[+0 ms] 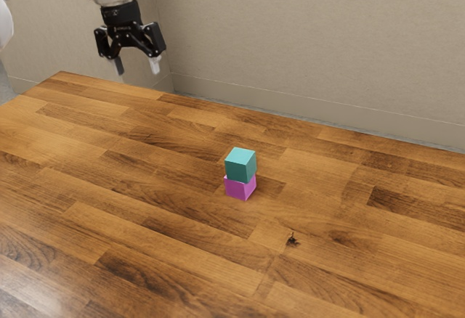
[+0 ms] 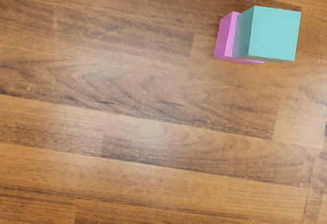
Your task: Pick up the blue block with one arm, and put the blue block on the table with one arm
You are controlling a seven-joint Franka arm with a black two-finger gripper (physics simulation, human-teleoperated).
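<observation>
My gripper (image 1: 137, 66) hangs at the upper left of the exterior view, high over the table's far left part, its two fingers spread apart with nothing between them. The blue block, teal in colour (image 1: 240, 165), rests on top of a pink-purple block (image 1: 238, 188) near the middle of the table (image 1: 174, 253). In the wrist view the blue block (image 2: 274, 34) covers most of the purple block (image 2: 226, 36). Both blocks stand well away from the gripper, lower down and toward the exterior view's right.
A dark knot mark (image 1: 292, 239) shows in the wood to the exterior view's lower right of the blocks. Behind the table's far edge stands a beige wall (image 1: 312, 49).
</observation>
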